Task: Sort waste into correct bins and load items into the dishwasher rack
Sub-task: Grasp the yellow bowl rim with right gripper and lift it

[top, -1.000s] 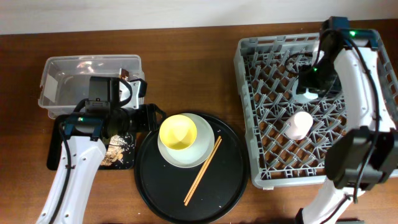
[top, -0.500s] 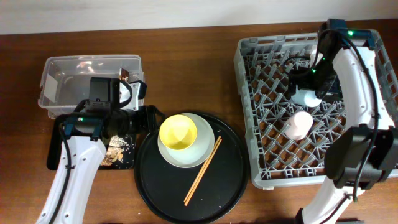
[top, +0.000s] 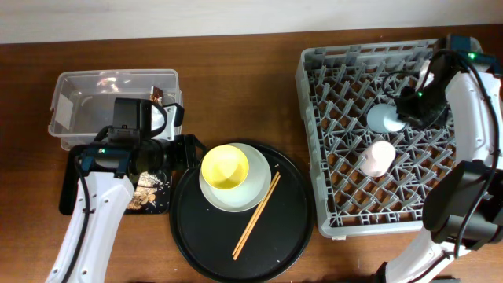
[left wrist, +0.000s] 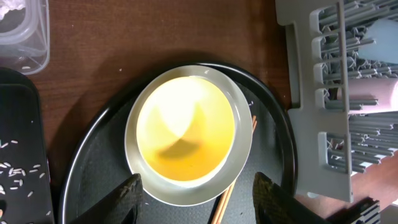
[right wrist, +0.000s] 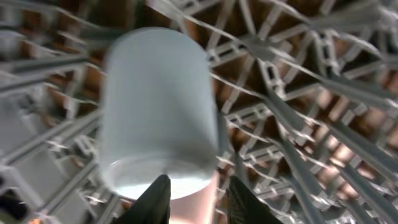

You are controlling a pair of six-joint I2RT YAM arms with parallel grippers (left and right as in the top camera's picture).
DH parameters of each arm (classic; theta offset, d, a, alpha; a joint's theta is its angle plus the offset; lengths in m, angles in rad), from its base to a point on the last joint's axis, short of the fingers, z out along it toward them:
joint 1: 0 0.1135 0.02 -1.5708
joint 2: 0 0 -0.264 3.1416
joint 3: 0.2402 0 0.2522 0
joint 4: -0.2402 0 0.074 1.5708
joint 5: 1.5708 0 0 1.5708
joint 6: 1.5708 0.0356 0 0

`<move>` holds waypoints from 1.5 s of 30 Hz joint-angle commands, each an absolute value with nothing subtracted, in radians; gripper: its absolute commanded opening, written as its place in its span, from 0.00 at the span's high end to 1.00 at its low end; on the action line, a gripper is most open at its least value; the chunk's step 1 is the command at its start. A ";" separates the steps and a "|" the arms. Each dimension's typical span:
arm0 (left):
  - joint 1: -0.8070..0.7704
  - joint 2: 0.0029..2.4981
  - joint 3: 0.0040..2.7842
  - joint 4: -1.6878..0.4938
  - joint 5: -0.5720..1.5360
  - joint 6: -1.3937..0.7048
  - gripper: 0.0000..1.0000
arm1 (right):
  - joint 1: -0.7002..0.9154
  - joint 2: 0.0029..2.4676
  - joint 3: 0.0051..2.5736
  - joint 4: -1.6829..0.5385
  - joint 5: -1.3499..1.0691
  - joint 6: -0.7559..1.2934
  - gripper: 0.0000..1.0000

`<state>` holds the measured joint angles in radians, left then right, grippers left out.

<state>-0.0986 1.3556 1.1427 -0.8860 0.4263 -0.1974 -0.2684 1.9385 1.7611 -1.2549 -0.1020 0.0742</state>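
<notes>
The yellow bowl (top: 225, 167) sits in the pale grey plate (top: 255, 191) on the round black tray; both show in the left wrist view, the bowl (left wrist: 185, 127) inside the plate (left wrist: 242, 146). My left gripper (top: 191, 149) (left wrist: 202, 202) is open, its fingers well above and left of the plate. The wooden chopsticks (top: 256, 215) (left wrist: 231, 190) lie beside the plate. The light blue cup (top: 383, 119) (right wrist: 155, 106) and the pink cup (top: 378, 158) lie in the grey dishwasher rack (top: 314, 102). My right gripper (top: 407, 110) (right wrist: 199, 199) is open, just right of the blue cup.
The clear tub (top: 78, 86) holds a brown wrapper (top: 156, 96) and white tissue (left wrist: 12, 9). The shallow black tray (top: 75, 196) holds food scraps (top: 148, 189). The round black tray (top: 291, 228) lies between the bins and the rack (left wrist: 305, 124).
My right arm has swung right, away from the light blue cup, which stays lying in the rack. The left arm has not moved.
</notes>
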 commanded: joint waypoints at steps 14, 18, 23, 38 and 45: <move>-0.098 1.342 1.148 -0.885 0.418 -0.177 0.44 | -0.260 1.901 1.769 -1.167 -0.396 -0.035 0.39; -0.098 1.342 1.148 -0.917 0.332 -0.177 0.40 | -0.247 1.762 1.788 -1.274 -0.390 -0.038 0.37; -0.094 1.342 1.148 -1.007 0.136 -0.183 0.37 | -0.080 1.585 1.788 -1.503 -0.375 -0.035 0.37; -0.048 1.342 1.148 -1.068 0.010 -0.302 0.25 | 0.586 1.807 1.416 -0.912 -0.257 0.317 0.30; -0.048 1.342 1.148 -1.068 0.011 -0.302 0.24 | 0.622 2.023 1.416 -0.772 -0.260 0.402 0.45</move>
<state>-0.0528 1.3556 1.1427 -1.0664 0.0246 -0.2890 0.6075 1.9873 1.4216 -0.7910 -0.2619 0.3649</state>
